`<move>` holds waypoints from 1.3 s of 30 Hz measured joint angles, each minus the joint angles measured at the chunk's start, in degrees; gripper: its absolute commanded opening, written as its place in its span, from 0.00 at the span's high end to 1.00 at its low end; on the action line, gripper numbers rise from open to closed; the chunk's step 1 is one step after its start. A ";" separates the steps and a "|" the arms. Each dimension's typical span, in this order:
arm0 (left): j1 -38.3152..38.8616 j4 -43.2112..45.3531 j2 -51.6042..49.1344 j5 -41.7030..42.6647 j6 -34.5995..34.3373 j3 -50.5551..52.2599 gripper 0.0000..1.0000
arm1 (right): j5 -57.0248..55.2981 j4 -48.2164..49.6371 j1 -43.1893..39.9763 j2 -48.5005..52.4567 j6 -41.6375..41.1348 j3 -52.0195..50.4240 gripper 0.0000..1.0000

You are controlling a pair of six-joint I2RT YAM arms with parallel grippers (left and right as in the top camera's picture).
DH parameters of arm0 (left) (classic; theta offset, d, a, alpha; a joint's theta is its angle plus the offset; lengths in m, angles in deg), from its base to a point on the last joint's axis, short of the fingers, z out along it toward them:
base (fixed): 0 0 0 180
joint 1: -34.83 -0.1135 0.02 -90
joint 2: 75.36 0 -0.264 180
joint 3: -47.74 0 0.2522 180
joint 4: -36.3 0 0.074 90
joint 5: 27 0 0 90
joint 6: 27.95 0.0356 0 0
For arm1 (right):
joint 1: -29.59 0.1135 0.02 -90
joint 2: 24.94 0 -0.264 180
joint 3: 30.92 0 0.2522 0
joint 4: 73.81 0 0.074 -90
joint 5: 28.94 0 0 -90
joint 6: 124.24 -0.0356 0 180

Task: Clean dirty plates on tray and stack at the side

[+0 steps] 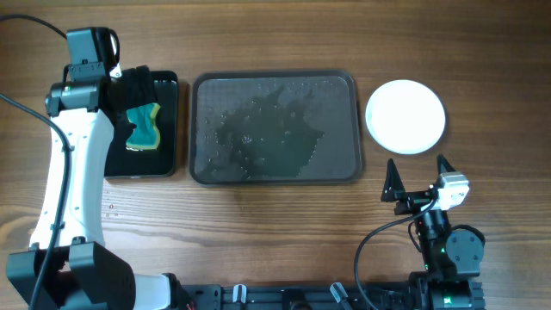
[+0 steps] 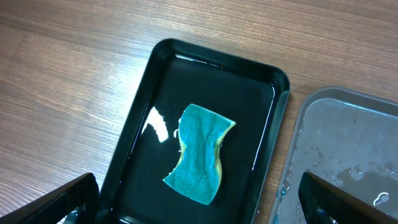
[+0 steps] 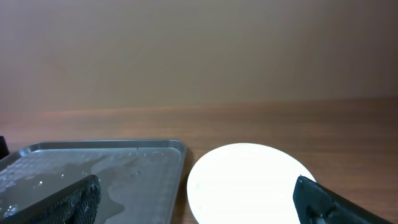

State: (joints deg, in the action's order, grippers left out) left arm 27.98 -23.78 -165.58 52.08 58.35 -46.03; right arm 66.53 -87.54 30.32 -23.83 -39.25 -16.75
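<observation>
The right gripper (image 1: 417,168) stands wide open with nothing in it. The white plate (image 1: 405,116) lies flat on the table (image 1: 258,232) just ahead of its jaws, roughly centred on the gap between them. The wet grey tray (image 1: 360,120) sits ahead and to the left of those jaws, its rim near the plate but not touching. Bare wood lies past the plate and to its right.

The left gripper (image 2: 199,183) is also spread wide and empty. The sponge (image 2: 200,152) lies between the lines of its jaws, inside the black tray (image 2: 124,143), apart from every wall.
</observation>
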 measured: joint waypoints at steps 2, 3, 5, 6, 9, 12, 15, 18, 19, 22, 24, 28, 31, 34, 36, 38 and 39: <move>0.00 0.00 0.00 0.00 0.00 0.00 0.00 | 0.00 0.00 0.00 0.00 0.00 0.00 0.00; 0.00 0.00 0.00 0.00 0.00 0.00 0.00 | 0.00 0.00 0.00 0.00 0.00 0.00 0.00; 0.00 0.00 0.00 0.02 0.00 0.00 0.00 | -0.02 0.00 0.00 0.00 0.00 0.00 0.00; 0.00 0.00 0.00 0.00 0.00 0.00 0.00 | 0.00 0.00 0.00 0.00 0.00 0.00 0.00; 0.00 0.00 0.00 0.00 0.00 0.00 0.00 | 0.00 0.00 0.00 0.00 0.00 0.00 0.00; 0.00 0.00 0.00 0.00 0.00 0.00 0.00 | 0.00 0.00 0.00 0.00 0.00 0.00 0.00; 0.00 0.00 0.00 0.00 0.00 0.00 0.00 | 0.00 0.00 0.00 0.00 0.00 0.00 0.00; 0.00 0.00 0.00 0.00 0.00 0.00 0.00 | 0.00 0.00 0.00 0.00 0.00 0.00 0.00; 0.00 0.00 0.00 0.00 0.00 0.00 0.00 | 0.00 0.00 0.00 0.00 0.00 0.00 0.00; 0.00 0.00 0.00 -0.35 0.11 0.00 0.00 | 0.00 0.00 0.00 0.00 0.00 0.00 0.00; 0.00 0.00 0.00 -1.29 0.39 0.00 0.00 | 0.00 0.00 0.00 0.00 0.00 0.00 0.00; 0.00 -0.02 0.07 -2.23 0.68 0.00 0.00 | 0.00 0.00 0.00 0.00 0.00 0.00 0.00; 0.07 -0.28 1.07 -2.71 0.72 0.02 0.00 | -0.02 0.00 0.00 0.00 -0.02 0.00 0.00; 0.07 2.38 6.38 -1.75 0.92 2.08 0.00 | 0.00 0.00 0.00 0.00 -0.02 0.00 0.00; 0.07 7.74 12.44 0.22 1.09 5.46 0.00 | -0.02 0.00 0.00 0.00 0.00 0.00 0.00; 0.07 16.17 19.63 2.91 1.16 10.97 0.00 | -0.02 0.00 0.00 0.00 -0.02 0.00 0.00; 0.07 20.50 23.80 4.81 1.18 14.62 0.00 | 0.00 0.00 0.00 0.00 0.00 0.00 0.00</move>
State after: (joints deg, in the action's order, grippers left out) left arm 28.05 -3.28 -141.78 56.89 59.53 -31.41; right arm 66.53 -87.54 30.32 -23.83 -39.25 -16.75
